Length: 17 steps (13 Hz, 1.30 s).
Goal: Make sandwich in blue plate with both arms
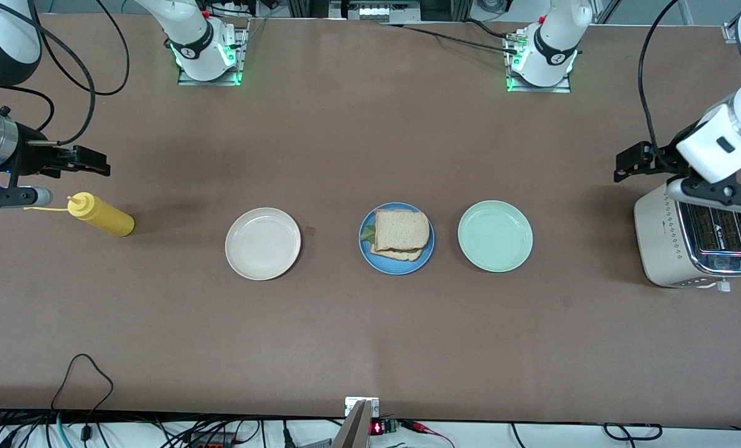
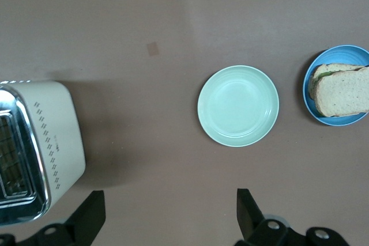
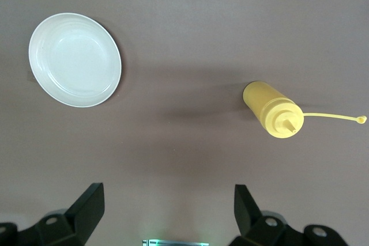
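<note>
The sandwich lies on the blue plate at the table's middle: two bread slices with green lettuce peeking out between them. It also shows in the left wrist view on the blue plate. My left gripper is open and empty, up over the table beside the toaster at the left arm's end; its fingers stand wide apart. My right gripper is open and empty, up over the table by the yellow bottle at the right arm's end; its fingers stand wide apart.
A cream-white plate and a pale mint-green plate flank the blue plate, both bare. A yellow squeeze bottle stands upright at the right arm's end. A cream toaster stands at the left arm's end.
</note>
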Each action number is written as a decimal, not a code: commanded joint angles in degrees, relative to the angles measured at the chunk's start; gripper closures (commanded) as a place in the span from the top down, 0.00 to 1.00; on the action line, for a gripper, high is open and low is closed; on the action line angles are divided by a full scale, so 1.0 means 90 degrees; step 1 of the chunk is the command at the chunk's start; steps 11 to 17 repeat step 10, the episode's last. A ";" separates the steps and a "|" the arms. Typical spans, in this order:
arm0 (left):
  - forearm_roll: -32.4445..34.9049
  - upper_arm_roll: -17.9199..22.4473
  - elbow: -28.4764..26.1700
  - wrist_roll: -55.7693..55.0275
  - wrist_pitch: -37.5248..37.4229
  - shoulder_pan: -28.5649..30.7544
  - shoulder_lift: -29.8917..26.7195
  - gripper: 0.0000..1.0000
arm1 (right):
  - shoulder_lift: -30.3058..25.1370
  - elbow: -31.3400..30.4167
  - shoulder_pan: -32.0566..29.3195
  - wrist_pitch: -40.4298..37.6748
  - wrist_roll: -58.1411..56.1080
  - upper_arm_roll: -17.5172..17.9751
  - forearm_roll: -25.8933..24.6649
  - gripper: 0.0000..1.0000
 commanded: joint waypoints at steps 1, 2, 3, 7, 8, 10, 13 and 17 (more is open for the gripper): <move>-0.0017 0.0255 -0.0888 0.0008 0.0248 -0.0290 -0.0773 1.00 | 0.0000 0.0029 -0.0024 0.0027 -0.0099 -0.0004 0.0104 1.00; 0.0042 0.0255 -0.1122 0.0008 0.0325 -0.0300 -0.0930 1.00 | 0.0000 0.0029 -0.0015 0.0027 -0.0099 -0.0004 0.0104 1.00; 0.0043 0.0207 -0.1134 -0.0002 0.0307 -0.0290 -0.0932 1.00 | 0.0000 0.0029 -0.0015 0.0027 -0.0099 -0.0004 0.0095 1.00; 0.0130 0.0158 -0.0988 0.0057 0.0277 -0.0271 -0.0815 1.00 | 0.0000 0.0029 -0.0024 0.0027 -0.0099 -0.0004 0.0104 1.00; 0.0130 0.0167 -0.0988 0.0057 0.0267 -0.0261 -0.0815 1.00 | 0.0000 0.0029 -0.0024 0.0027 -0.0099 -0.0004 0.0104 1.00; 0.0130 0.0158 -0.0968 0.0047 0.0267 -0.0261 -0.0805 1.00 | 0.0000 0.0029 -0.0024 0.0027 -0.0099 -0.0004 0.0104 1.00; 0.0130 0.0158 -0.0968 0.0047 0.0267 -0.0261 -0.0805 1.00 | 0.0000 0.0029 -0.0024 0.0027 -0.0099 -0.0004 0.0104 1.00; 0.0130 0.0158 -0.0968 0.0047 0.0267 -0.0261 -0.0805 1.00 | 0.0000 0.0029 -0.0024 0.0027 -0.0099 -0.0004 0.0104 1.00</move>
